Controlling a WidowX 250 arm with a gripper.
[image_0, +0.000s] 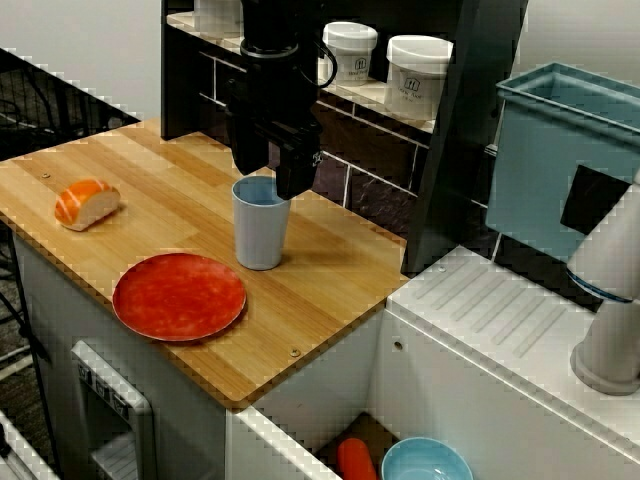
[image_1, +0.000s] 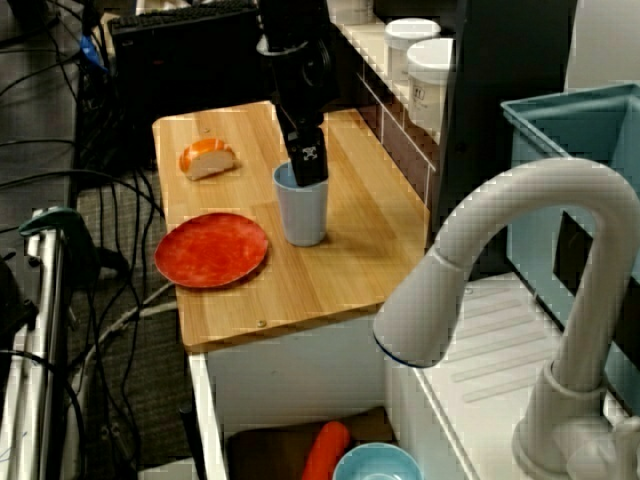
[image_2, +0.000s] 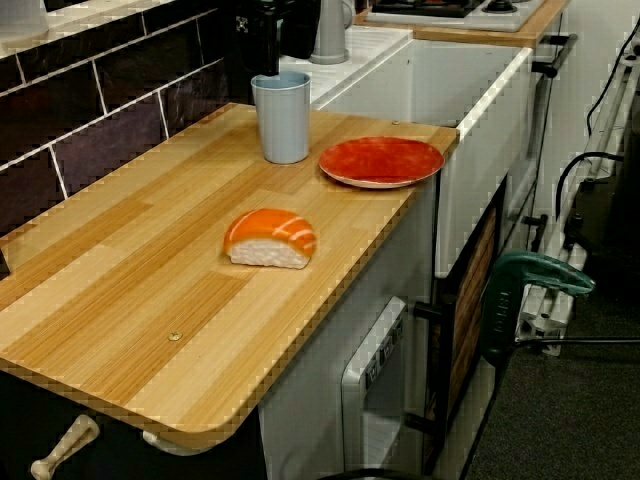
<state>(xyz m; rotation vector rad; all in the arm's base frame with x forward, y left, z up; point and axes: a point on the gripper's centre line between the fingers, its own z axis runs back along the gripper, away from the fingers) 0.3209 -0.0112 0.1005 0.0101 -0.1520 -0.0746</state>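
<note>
**Black gripper poised over the blue cup on the wooden counter**

In the view facing the shelf, the black two-fingered gripper (image_0: 270, 172) hangs directly above the pale blue plastic cup (image_0: 260, 235). Its fingers stand apart with a gap between them, released and clamping nothing. The right finger's tip overlaps the cup's far rim, but I cannot tell whether it touches. In the view from over the tap, one finger reaches down to the rim.

The cup stands upright near the middle of the light wooden counter (image_0: 330, 290), close to the dark tiled wall. Only the blue inner wall shows inside it, and its bottom is hidden.

A flat round red plate (image_0: 180, 295) lies just beside the cup, toward the counter's front edge, with nothing on it. A toy piece of salmon sushi, orange on white (image_0: 85, 203), lies well apart at the left end of the counter.

Two white lidded jars (image_0: 418, 75) stand on the shelf behind the arm, their contents unseen. In the white sink below the counter's end sit a light blue bowl (image_0: 425, 462) and, just beside it, an orange-red rounded object (image_0: 355, 460). A teal box (image_0: 560, 150) stands open-topped at the right.
</note>
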